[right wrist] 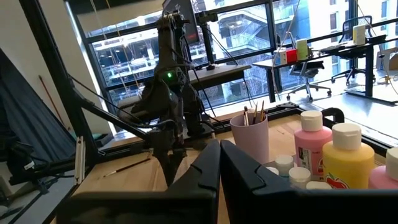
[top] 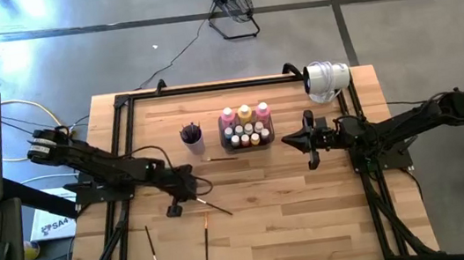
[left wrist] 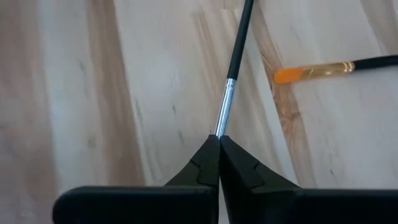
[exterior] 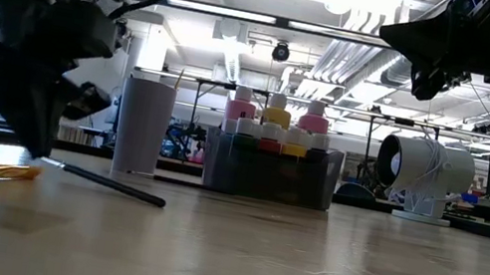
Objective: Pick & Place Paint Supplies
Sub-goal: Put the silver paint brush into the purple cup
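Observation:
My left gripper (top: 194, 198) is shut on a thin dark-handled paintbrush (top: 215, 207) at the table's middle left; the low view shows the brush (exterior: 105, 183) slanting down from the fingers. An orange-bristled brush (left wrist: 311, 72) lies flat beside it, and another brush (top: 151, 245) lies nearer the front edge. Pink and yellow paint bottles (top: 245, 112) and white-capped small ones stand in the dark tray (top: 224, 138). A purple cup (top: 191, 138) holds more brushes. My right gripper (top: 308, 138) hangs shut above the table, right of the tray, holding nothing. My left gripper pinches the brush at its silver ferrule (left wrist: 221, 121) between its two fingertips; the bristle end is hidden between the fingers. The fingers slant down from the table's left, roughly in line with the brush. The handle's free end (exterior: 158, 202) is low, at the tabletop.
A white round device (top: 326, 78) stands at the table's far right corner. A black frame (top: 122, 103) runs along the table's edges. A loose brush (top: 218, 159) lies in front of the cup. Bare wood lies at the near right.

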Tool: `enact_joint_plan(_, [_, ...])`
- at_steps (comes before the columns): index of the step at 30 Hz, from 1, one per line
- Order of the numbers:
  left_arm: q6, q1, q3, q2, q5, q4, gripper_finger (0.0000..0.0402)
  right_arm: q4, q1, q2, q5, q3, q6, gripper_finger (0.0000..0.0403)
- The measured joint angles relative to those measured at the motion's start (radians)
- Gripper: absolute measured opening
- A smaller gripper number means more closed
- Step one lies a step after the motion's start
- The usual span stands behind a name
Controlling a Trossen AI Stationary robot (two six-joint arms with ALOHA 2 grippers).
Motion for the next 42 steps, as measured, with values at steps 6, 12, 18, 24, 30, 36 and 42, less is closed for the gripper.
enact_joint_plan(6, [0.043,-0.001,0.149,-0.001,-0.074,-0.249,0.0001,-0.004,0.0,0.0,-0.033,0.0,0.0,0.0003])
enact_joint_plan(12, [0.068,-0.001,0.246,-0.003,-0.077,-0.372,0.0001,-0.005,0.0,0.0,-0.058,0.0,0.023,0.0003])
enact_joint_plan(18, [0.06,0.0,0.283,-0.019,-0.078,-0.544,0.0001,-0.03,0.0,0.0,-0.127,0.0,0.041,0.0002])
enact_joint_plan(24, [0.06,0.0,0.278,-0.062,-0.095,-0.592,0.0001,-0.042,0.0,0.001,-0.148,0.0,0.048,0.0002])
enact_joint_plan(30, [0.069,0.0,0.278,-0.131,-0.151,-0.59,0.0,-0.055,0.0,0.001,-0.092,0.0,0.068,0.0002])
enact_joint_plan(36, [0.064,0.0,0.278,-0.18,-0.254,-0.594,0.0,-0.067,0.0,0.003,-0.082,0.0,0.089,0.0002])
enact_joint_plan(42, [0.066,0.0,0.277,-0.191,-0.283,-0.581,0.0,-0.052,0.008,0.029,-0.102,0.001,0.094,0.0002])
